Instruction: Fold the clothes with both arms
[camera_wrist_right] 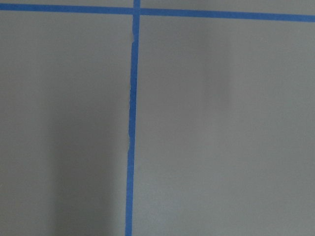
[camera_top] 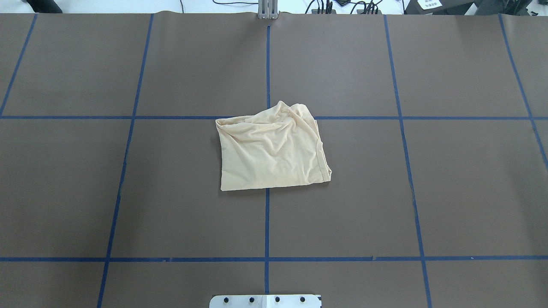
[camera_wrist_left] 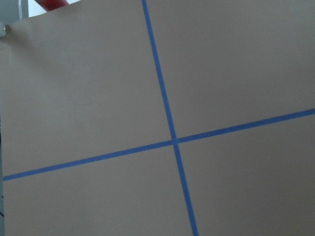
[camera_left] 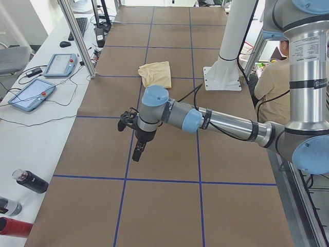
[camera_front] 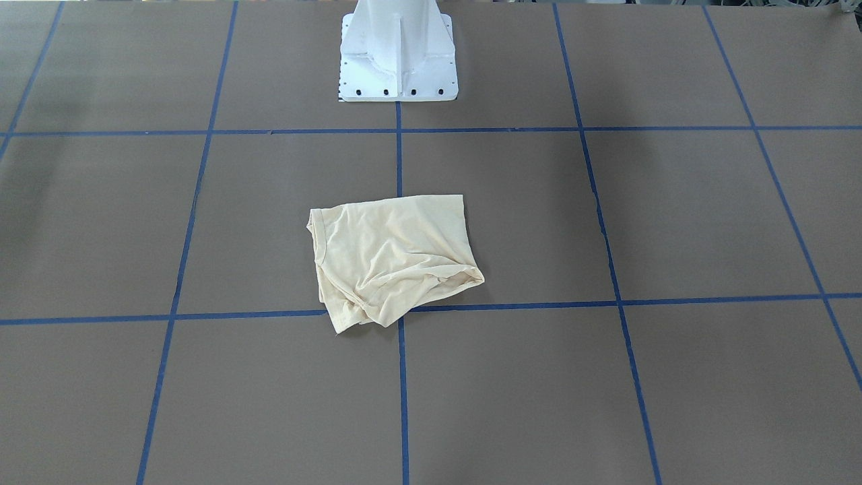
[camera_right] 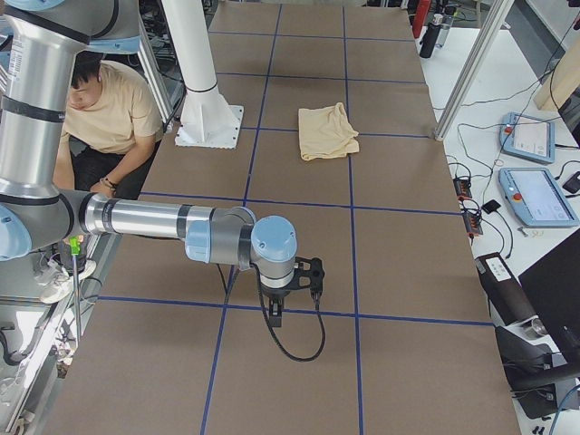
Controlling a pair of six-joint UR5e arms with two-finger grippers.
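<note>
Cloth folded into a rough rectangle, the pale yellow T-shirt (camera_top: 269, 149) lies at the middle of the brown table (camera_top: 128, 192), over a crossing of the blue tape lines (camera_top: 402, 77) and out in front of the white pedestal (camera_front: 399, 60). Its long axis runs across the table from the robot's left to its right, only a little longer than the bundle is deep. The straight, flat edge faces the pedestal, and the bunched, wrinkled edge faces away toward the far side. A stitched band curves along the end on the robot's right, but whether it is neckline or hem cannot be told. The overhead and front-facing views show the shirt alone, with neither arm in them. Only the side views show the arms. The left arm (camera_left: 221, 123) reaches out over bare table at the robot's left end, well apart from the shirt, with the left gripper (camera_left: 138, 152) pointing down. The right arm (camera_right: 154, 219) does the same at the opposite end, with the right gripper (camera_right: 275, 313) hanging just above a tape line. From these angles it cannot be told how far either pair of fingers is parted, and nothing is seen in them. Both wrist cameras show only table and tape, with no fingers in frame. A seated person (camera_right: 109, 109) is partly hidden behind the right arm.
</note>
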